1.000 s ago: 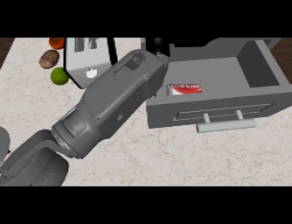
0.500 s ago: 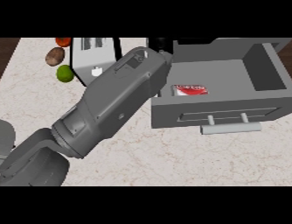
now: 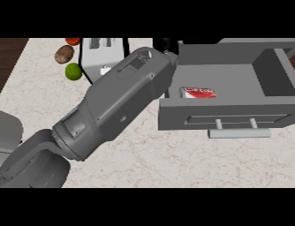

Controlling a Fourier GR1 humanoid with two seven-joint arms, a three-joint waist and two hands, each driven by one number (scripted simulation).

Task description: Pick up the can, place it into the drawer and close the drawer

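Lying on its side, can (image 3: 198, 92) sits inside the open drawer (image 3: 277, 81), in the front-left corner against the front wall. Left forearm crosses the bench (image 3: 176, 159) diagonally. Left hand (image 3: 166, 45) shows only as a dark patch by the drawer's back-left corner, apart from the can; open or closed, cannot tell. Can likely light, stiff, thin-walled, smooth, and prone to roll as it lies. Best taken round mid-body if regrasped. Judged remaining: push handle (image 3: 239, 133) to close.

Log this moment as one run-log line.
can: lying inside drawer | drawer: open, not yet closed | left hand: near drawer's far left corner, mostly hidden
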